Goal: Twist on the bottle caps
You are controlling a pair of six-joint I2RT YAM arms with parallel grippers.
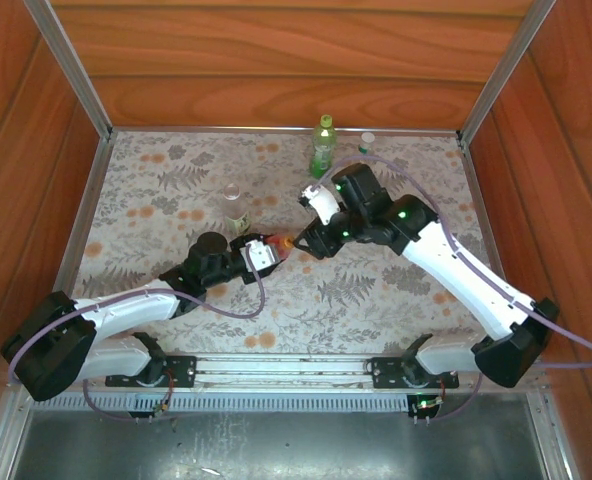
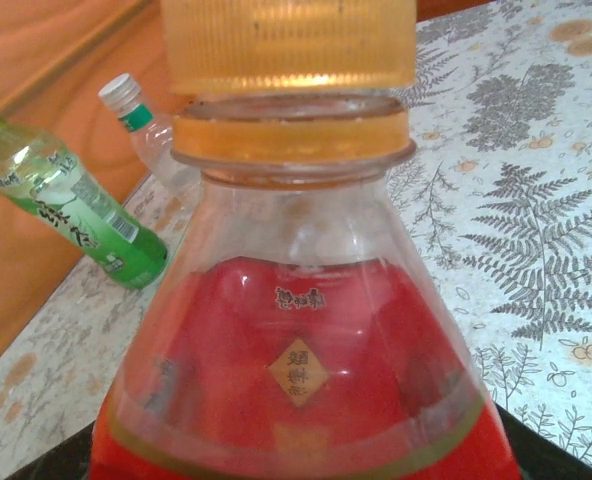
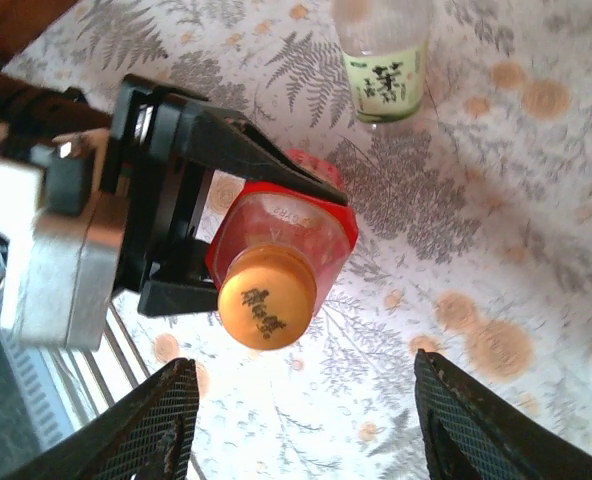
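Observation:
My left gripper (image 1: 261, 255) is shut on the red bottle (image 1: 276, 249), holding it tilted toward the right arm. Its black fingers (image 3: 236, 150) clamp the red body (image 3: 291, 230), which has a yellow mark (image 2: 298, 372). An orange cap (image 3: 266, 297) sits on the neck (image 2: 288, 45). My right gripper (image 3: 303, 365) stands open just off the cap, its fingers (image 3: 151, 425) wide on either side and touching nothing; it faces the cap (image 1: 306, 240). A green bottle (image 1: 322, 146) with a yellow-green cap stands at the back.
A clear bottle with a white cap (image 1: 365, 143) stands at the back right beside the green one (image 2: 71, 210). Another clear bottle with a green label (image 1: 235, 208) stands just behind the left gripper (image 3: 381, 70). Wooden walls enclose the flowered table (image 1: 396, 290).

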